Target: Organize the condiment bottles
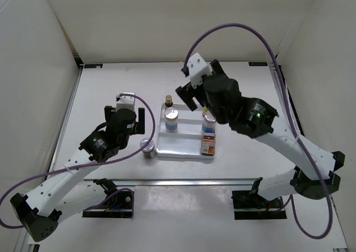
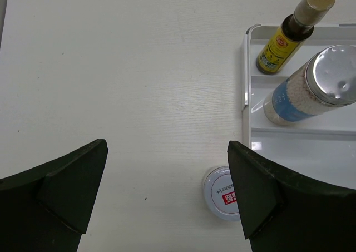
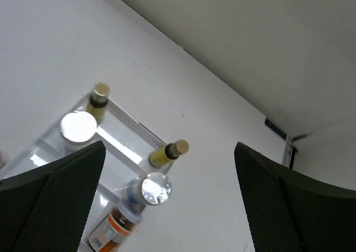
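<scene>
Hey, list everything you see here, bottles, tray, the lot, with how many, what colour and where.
amber bottles: two, slim, yellow-amber, on the tray's back step, one at each end
blue-labelled bottles: two, white with silver lids, on the middle step, one at each end
short bottles: two, red-and-white markings; one on the front step at the right of the top view, one on the table just left of the tray
tray: one, white, stepped, mid-table
table: one, white
cables: two, purple, looping off the arms
left fingers: two, black, open, above the table by the loose short bottle
right fingers: two, black, open, above the tray
</scene>
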`<state>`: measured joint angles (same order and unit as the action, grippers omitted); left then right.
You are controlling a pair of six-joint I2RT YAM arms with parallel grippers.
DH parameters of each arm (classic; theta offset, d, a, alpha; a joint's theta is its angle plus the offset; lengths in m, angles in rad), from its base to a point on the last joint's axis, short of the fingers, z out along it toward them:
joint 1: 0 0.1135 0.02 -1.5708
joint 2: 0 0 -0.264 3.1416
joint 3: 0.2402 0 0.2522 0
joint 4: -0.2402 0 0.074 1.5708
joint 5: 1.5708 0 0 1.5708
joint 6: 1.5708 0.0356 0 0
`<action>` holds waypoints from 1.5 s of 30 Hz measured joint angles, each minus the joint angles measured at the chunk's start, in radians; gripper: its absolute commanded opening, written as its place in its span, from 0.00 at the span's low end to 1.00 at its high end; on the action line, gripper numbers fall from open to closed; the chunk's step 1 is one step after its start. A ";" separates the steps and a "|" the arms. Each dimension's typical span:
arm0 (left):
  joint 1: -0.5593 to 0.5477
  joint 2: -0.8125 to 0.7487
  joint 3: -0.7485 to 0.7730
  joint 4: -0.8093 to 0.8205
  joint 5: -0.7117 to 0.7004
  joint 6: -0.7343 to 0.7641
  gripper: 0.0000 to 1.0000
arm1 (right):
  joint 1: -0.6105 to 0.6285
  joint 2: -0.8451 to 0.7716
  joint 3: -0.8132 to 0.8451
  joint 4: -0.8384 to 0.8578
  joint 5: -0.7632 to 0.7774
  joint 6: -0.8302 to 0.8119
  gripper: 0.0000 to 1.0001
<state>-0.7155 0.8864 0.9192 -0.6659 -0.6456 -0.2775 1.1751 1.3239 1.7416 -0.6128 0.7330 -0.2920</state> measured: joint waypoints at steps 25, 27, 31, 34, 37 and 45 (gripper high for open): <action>0.000 0.008 0.005 0.000 0.024 0.007 1.00 | -0.937 -0.306 -0.250 -0.552 -0.198 0.752 1.00; 0.000 0.008 0.006 0.000 0.030 0.007 1.00 | -0.938 -0.389 -0.315 -0.567 -0.186 0.769 1.00; 0.000 0.010 0.006 0.000 0.054 0.007 1.00 | -0.940 -0.471 -0.433 -0.567 -0.237 0.810 0.98; 0.000 0.025 0.014 0.001 0.063 0.007 1.00 | -0.940 -0.488 -0.568 -0.538 -0.338 0.819 0.92; 0.000 0.055 0.020 0.000 0.075 0.007 1.00 | -0.939 -0.509 -0.711 -0.476 -0.490 0.829 0.92; 0.000 0.092 0.024 0.000 0.090 0.012 1.00 | -0.924 -0.393 -0.778 -0.296 -0.735 0.827 0.92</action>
<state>-0.7155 0.9779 0.9436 -0.6662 -0.5556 -0.2653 0.2508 0.9306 0.9638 -0.9085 -0.0021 0.5346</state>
